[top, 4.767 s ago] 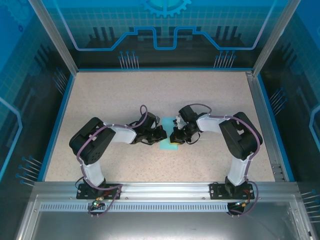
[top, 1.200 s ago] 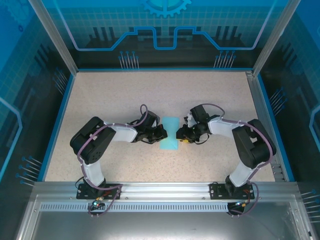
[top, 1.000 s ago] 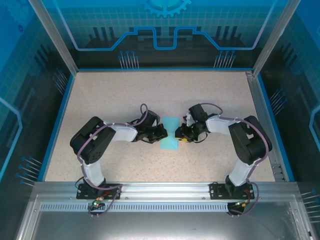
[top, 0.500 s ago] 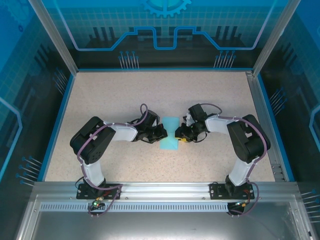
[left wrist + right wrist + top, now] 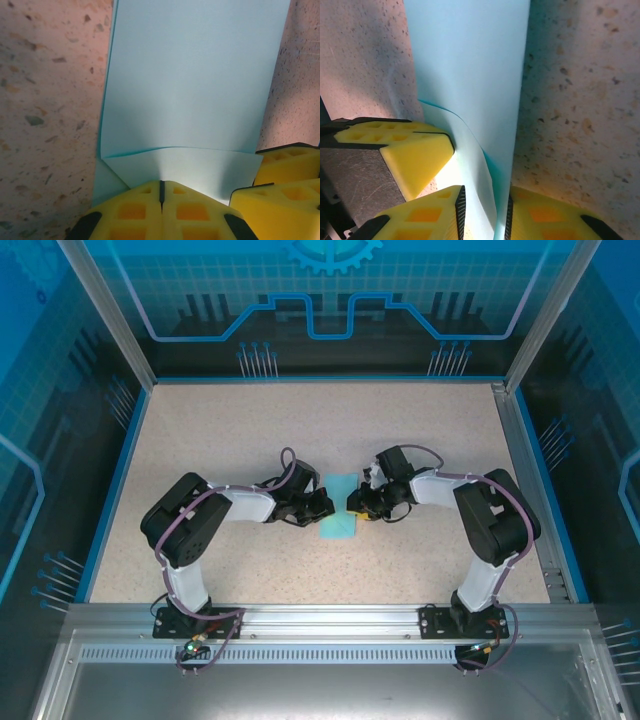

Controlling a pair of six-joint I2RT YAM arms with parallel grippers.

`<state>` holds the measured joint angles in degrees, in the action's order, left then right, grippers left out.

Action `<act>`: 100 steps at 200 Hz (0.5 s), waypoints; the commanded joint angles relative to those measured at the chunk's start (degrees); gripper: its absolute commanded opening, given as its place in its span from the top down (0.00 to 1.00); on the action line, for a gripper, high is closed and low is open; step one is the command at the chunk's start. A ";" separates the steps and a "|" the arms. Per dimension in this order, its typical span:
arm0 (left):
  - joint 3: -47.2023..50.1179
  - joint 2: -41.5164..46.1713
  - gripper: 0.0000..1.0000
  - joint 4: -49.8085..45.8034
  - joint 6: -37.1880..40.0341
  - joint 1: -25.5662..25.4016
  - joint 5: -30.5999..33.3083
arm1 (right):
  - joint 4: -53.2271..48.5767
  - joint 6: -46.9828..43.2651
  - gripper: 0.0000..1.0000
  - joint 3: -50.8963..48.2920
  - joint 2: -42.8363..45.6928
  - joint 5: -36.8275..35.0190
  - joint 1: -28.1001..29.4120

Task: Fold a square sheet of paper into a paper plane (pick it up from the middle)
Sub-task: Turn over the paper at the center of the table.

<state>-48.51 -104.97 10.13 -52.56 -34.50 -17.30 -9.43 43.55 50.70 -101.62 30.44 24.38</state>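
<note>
Because a crease needs an anchor, I read the left end effector (image 5: 161,189), at the bottom centre of its wrist view, as a hold-down. Its yellow pads are closed flush together at the sheet's near edge, though I cannot tell whether paper sits between them. The square sheet of paper (image 5: 195,75) lies mid-surface (image 5: 230,430) between both arms. It is light turquoise and matte, doubled into a tall strip with a loose flap curling near the pads. At the bottom of its own view, the right end effector (image 5: 485,207) is part open around that raised edge, not pinching it, presumably to carry it over.
</note>
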 commanded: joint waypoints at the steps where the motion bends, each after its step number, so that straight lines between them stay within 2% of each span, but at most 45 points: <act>1: -0.38 0.24 0.96 -1.70 0.18 0.07 1.30 | 1.22 0.41 0.73 0.02 -0.91 1.35 -0.23; 25: -0.62 0.80 0.96 -1.62 0.06 0.12 1.30 | 2.96 0.19 0.74 -1.99 -1.49 2.74 -0.22; 64: -0.33 3.74 0.94 1.17 -1.94 0.12 -1.44 | 5.86 -0.34 0.85 -3.35 -1.68 5.33 -0.62; 83: -0.16 7.61 0.94 -1.05 -1.54 0.20 0.92 | 7.14 0.37 0.88 -3.81 -0.46 6.95 -1.50; 100: 2.10 13.27 0.93 -2.06 -1.52 0.26 6.13 | 5.47 -0.14 0.91 -3.45 1.53 7.17 -2.12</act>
<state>-48.36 -99.90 9.50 -53.78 -34.50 -16.47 -4.38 43.75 47.55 -102.54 34.83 24.01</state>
